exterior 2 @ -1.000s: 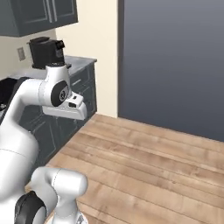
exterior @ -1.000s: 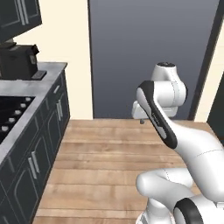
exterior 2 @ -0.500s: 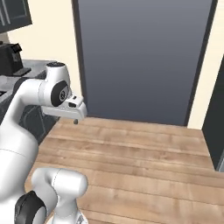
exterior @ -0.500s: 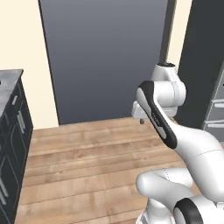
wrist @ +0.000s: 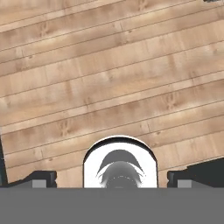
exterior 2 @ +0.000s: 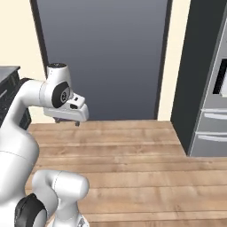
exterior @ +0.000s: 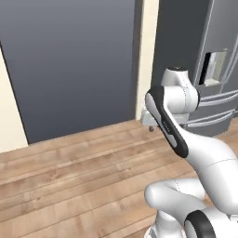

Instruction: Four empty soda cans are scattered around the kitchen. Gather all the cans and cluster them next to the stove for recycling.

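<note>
We've swung right: the worktop has slid out at the left, a fridge (exterior: pixel 218 88) now sits upper right. Gripper (exterior 2: pixel 66 120) empty, jaws apart over wood floor (wrist: pixel 109 78); no cans here, we're hunting.

Looking straight down on a wooden plank floor (wrist: pixel 113 78), boards running on a slant across the frame, pale brown with darker grain knots. Two dark fingertips (wrist: pixel 41 178) low over the floor, one at each lower side, standing wide apart with the robot's own white, rounded base showing between them and nothing gripped. A thin dark edge (wrist: pixel 1 157) bordering the floor at far left.
</note>
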